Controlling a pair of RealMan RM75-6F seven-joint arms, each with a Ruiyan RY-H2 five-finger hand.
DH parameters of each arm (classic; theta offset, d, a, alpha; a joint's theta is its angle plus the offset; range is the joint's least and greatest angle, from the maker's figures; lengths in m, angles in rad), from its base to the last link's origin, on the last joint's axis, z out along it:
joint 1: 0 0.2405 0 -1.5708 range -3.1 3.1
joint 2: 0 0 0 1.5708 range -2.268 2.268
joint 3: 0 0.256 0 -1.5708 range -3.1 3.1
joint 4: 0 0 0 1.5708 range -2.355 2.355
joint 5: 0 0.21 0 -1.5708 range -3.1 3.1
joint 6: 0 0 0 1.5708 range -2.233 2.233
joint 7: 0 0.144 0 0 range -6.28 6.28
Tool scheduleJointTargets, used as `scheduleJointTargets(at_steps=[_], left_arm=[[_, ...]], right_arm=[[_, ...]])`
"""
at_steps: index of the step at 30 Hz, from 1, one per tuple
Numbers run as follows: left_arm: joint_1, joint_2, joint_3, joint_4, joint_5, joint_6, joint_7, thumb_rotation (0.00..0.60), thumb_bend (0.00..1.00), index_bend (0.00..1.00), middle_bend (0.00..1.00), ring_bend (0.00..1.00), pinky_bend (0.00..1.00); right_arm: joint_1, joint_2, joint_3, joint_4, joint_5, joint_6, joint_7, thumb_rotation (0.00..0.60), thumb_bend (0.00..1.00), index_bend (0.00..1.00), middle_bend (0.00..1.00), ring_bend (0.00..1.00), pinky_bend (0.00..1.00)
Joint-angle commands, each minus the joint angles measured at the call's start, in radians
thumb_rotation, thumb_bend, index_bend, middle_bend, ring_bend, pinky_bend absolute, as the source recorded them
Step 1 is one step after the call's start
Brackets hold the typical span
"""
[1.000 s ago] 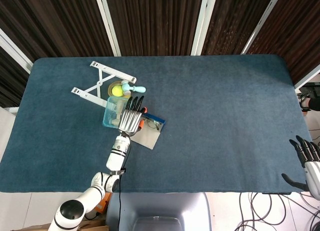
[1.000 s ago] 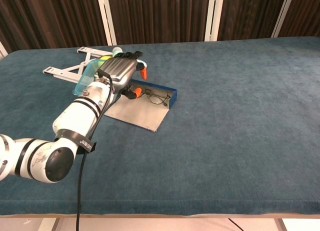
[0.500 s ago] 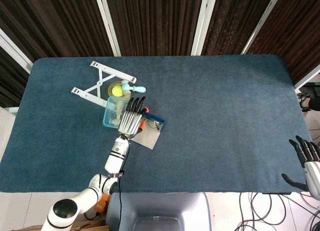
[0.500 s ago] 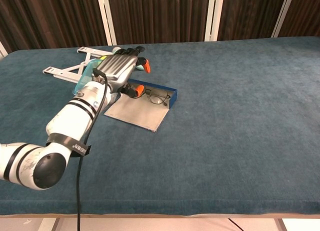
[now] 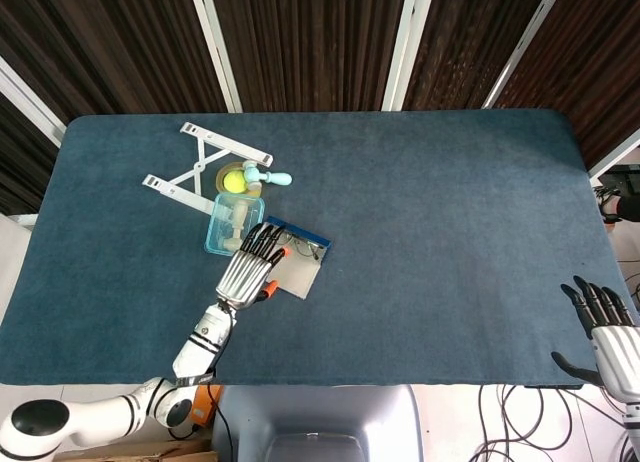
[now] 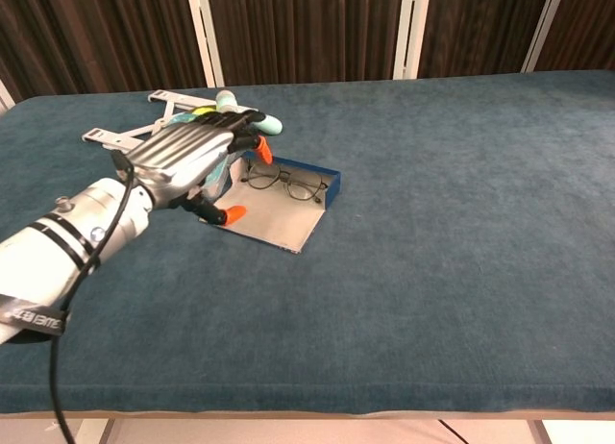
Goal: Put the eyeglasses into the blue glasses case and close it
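Now the eyeglasses lie inside the open blue glasses case on the table. The left hand hovers beside them, fingers apart, holding nothing. The right hand waits far off, fingers spread.

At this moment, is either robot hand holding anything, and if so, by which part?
Nothing is held. The left robot hand hovers open near the eyeglasses, which lie in the open blue glasses case. The right robot hand is open at the table's edge.
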Motion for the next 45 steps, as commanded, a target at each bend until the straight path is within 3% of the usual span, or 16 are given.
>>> scheduleJointTargets(at_steps=[1, 11, 18, 26, 34, 45], left_arm=[[0.038, 0.056, 0.027, -0.071, -0.042, -0.036, 0.104, 0.6, 0.25, 0.26, 0.0, 0.0, 0.04], [0.022, -0.03, 0.021, 0.023, -0.079, -0.11, 0.128, 0.6, 0.24, 0.24, 0.0, 0.0, 0.03], [0.016, -0.063, 0.011, 0.074, -0.059, -0.103, 0.116, 0.6, 0.23, 0.24, 0.0, 0.0, 0.03], [0.001, -0.053, -0.012, 0.051, -0.078, -0.141, 0.126, 0.6, 0.24, 0.23, 0.0, 0.0, 0.03], [0.001, -0.025, -0.029, -0.015, -0.067, -0.113, 0.139, 0.6, 0.24, 0.22, 0.0, 0.0, 0.03], [-0.022, -0.076, -0.052, 0.061, -0.107, -0.152, 0.149, 0.6, 0.24, 0.23, 0.0, 0.0, 0.03]], right_arm=[[0.001, -0.001, -0.002, -0.001, -0.003, 0.0, -0.003, 0.6, 0.33, 0.0, 0.0, 0.0, 0.0], [0.002, 0.0, -0.003, -0.001, -0.006, 0.001, 0.006, 0.6, 0.33, 0.0, 0.0, 0.0, 0.0], [0.004, 0.002, -0.002, 0.002, -0.003, -0.002, 0.014, 0.6, 0.33, 0.0, 0.0, 0.0, 0.0], [0.005, 0.002, -0.002, 0.002, -0.002, -0.001, 0.014, 0.6, 0.33, 0.0, 0.0, 0.0, 0.0], [0.005, 0.002, -0.003, 0.001, -0.004, -0.001, 0.013, 0.6, 0.33, 0.0, 0.0, 0.0, 0.0], [0.003, 0.006, -0.002, 0.002, -0.004, 0.007, 0.026, 0.6, 0.33, 0.0, 0.0, 0.0, 0.0]])
